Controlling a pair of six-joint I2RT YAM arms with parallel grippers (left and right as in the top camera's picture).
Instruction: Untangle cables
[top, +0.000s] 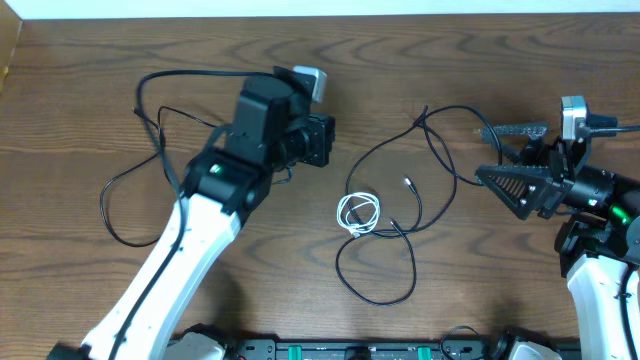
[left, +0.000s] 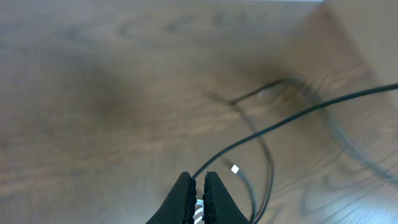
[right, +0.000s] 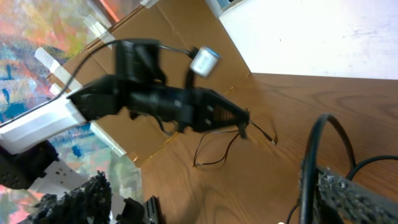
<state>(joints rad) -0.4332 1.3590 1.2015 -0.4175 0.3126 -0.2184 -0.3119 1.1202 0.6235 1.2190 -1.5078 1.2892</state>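
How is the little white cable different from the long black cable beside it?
The white cable is short, the black cable long. The white one is bunched in a tiny coil; the black one sprawls in wide loops. Both are thin cords, the white one lying on the wooden table.

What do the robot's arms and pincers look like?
The left arm and right arm have white shells, black joints and green lights. The left gripper and right gripper are black with tapering fingers. A silver camera tops each wrist.
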